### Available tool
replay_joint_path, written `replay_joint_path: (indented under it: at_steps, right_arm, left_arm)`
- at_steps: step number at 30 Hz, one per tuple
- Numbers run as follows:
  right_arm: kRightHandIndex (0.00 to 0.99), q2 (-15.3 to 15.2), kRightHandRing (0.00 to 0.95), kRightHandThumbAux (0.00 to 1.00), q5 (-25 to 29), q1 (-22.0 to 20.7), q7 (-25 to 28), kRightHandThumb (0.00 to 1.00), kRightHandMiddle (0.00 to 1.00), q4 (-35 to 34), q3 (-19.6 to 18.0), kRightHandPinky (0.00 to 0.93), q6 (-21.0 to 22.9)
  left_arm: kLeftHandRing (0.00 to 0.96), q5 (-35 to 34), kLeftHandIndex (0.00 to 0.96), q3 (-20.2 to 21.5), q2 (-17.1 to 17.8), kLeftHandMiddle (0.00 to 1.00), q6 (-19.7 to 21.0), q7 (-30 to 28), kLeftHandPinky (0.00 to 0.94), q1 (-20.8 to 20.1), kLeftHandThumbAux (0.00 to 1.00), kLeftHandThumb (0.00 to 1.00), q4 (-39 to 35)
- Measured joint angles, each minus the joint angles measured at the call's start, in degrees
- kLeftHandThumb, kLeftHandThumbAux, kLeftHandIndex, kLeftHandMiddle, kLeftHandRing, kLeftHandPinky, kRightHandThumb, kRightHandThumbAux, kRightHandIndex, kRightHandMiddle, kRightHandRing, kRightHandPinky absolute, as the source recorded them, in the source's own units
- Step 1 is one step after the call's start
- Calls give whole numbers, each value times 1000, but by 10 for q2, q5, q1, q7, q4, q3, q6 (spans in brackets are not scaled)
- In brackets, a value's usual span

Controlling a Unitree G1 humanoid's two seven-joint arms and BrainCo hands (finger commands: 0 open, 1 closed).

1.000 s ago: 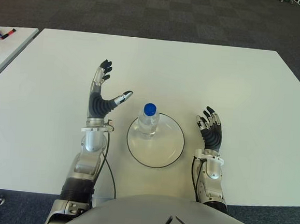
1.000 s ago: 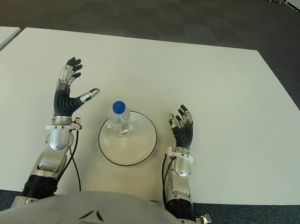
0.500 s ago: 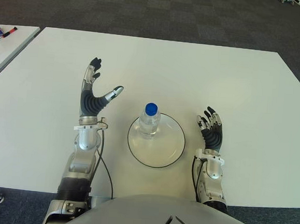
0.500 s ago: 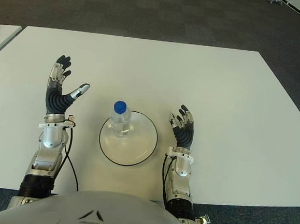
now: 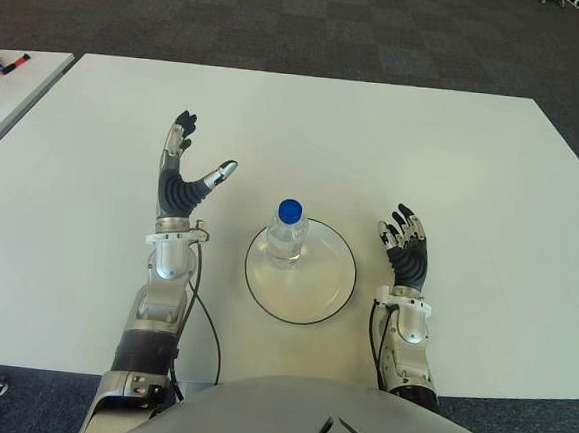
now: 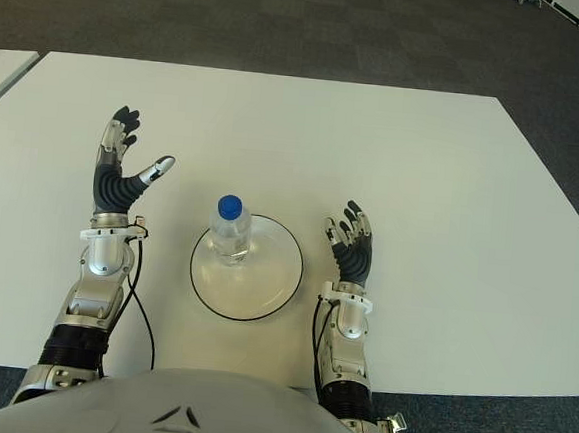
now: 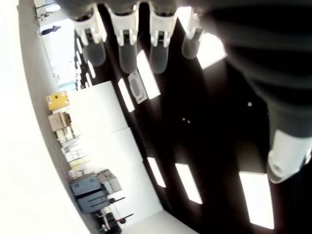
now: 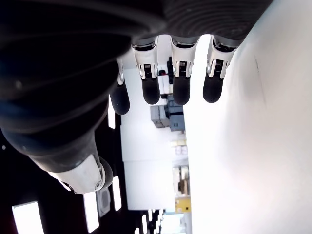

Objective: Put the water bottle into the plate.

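Observation:
A clear water bottle (image 5: pixel 287 235) with a blue cap stands upright on a round clear plate (image 5: pixel 316 287) with a dark rim, slightly left of its centre. My left hand (image 5: pixel 182 175) is raised to the left of the bottle, palm turned toward it, fingers spread and empty; it stands well apart from the bottle. My right hand (image 5: pixel 405 248) shows to the right of the plate, fingers relaxed and holding nothing. Both wrist views show only straight fingers (image 7: pixel 127 43) (image 8: pixel 181 83) with nothing between them.
The white table (image 5: pixel 375 143) stretches wide beyond the plate. A second white table (image 5: pixel 19 80) with small coloured items at its far corner stands to the left across a narrow gap. Dark carpet lies past the far edge.
My left hand has drawn away from the bottle toward the left and stayed open. The bottle, the plate and my right hand have not moved.

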Motion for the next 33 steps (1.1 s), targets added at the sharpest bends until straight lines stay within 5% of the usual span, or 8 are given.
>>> replay_joint_path:
  at_steps: [19,33]
  right_arm:
    - [185,0,129,751,0,0,0,514,144,0,-2,173,0]
    - [177,0,139,753,1,1,1,497,147,-1,-2,190,0]
  left_arm:
    - [144,-20,65,2,0,127,-42,3,186,-43,740,0,122]
    - [151,-29,89,3,-5,137,-37,18,194,-78,764,0,221]
